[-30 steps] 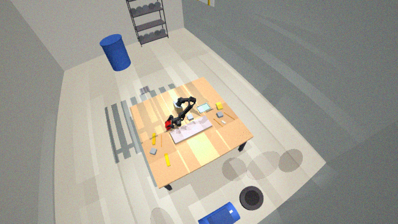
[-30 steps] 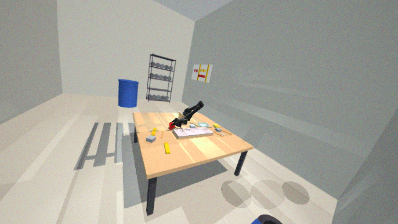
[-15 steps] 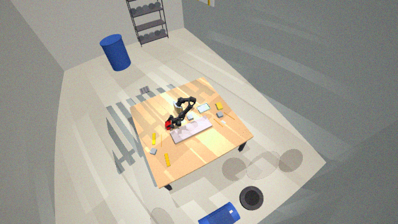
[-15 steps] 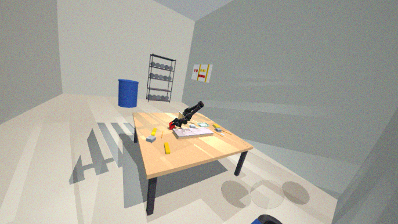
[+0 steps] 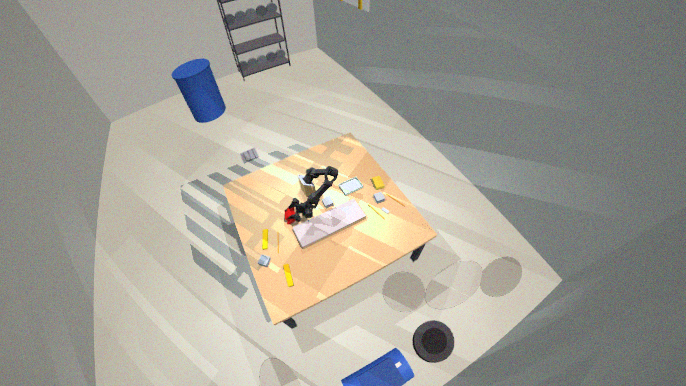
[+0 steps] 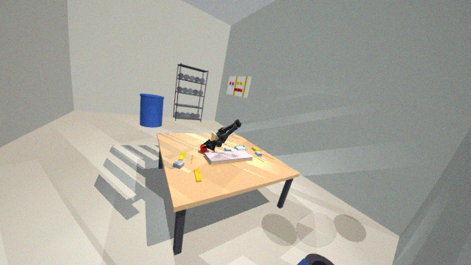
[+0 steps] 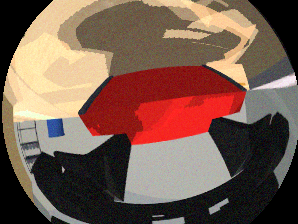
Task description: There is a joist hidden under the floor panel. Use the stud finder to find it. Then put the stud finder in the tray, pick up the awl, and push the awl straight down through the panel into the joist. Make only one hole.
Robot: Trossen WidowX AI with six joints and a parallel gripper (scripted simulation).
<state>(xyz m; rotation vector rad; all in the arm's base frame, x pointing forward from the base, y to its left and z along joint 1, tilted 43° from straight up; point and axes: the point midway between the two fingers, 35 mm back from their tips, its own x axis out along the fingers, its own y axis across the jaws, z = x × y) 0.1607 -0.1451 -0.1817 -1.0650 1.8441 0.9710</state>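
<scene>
The red stud finder [image 5: 288, 215] [image 6: 202, 149] [image 7: 165, 85] is between the fingers of my gripper [image 5: 294, 214] [image 6: 204, 147] [image 7: 169, 123], which is shut on it. The wrist view shows red filling the gap between the black fingers. They are just off the left end of the pale floor panel [image 5: 329, 225] [image 6: 228, 156]; whether the stud finder touches the table cannot be told. The tray [image 5: 351, 186] [image 6: 240, 147], pale with a teal rim, is behind the panel's right part. I cannot tell which of the thin sticks is the awl. The joist is hidden.
Yellow bars [image 5: 265, 239] [image 5: 288, 275] [image 6: 198, 175] and a grey block [image 5: 264, 260] [image 6: 178, 164] lie on the left. A thin orange stick [image 5: 278, 243] [image 6: 192, 159] lies beside them. A grey block [image 5: 327, 201] is behind the panel. A yellow block [image 5: 377, 182] and another grey block [image 5: 379, 197] are on the right.
</scene>
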